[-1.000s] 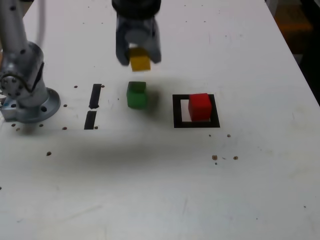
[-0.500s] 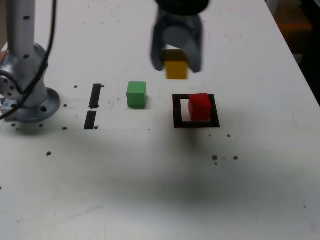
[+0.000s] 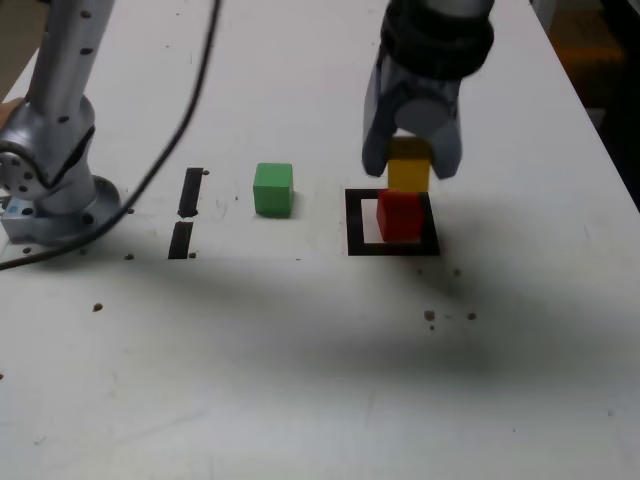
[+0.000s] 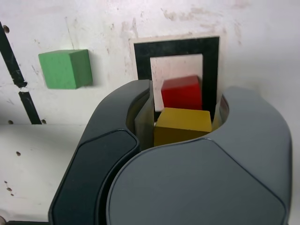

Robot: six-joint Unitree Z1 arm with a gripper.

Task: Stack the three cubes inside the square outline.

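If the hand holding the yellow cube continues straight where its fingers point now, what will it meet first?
Probably the held yellow cube would meet the red cube or the square outline around it; the hand's exact height and line are unclear.

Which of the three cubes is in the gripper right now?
The yellow cube, clamped between the jaws; the red cube and green cube are not held.

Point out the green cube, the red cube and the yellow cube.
Green cube (image 3: 273,191): exterior view, its front face.
Red cube (image 4: 182,96): wrist view, its side face.
Yellow cube (image 4: 183,119): wrist view, its top face.
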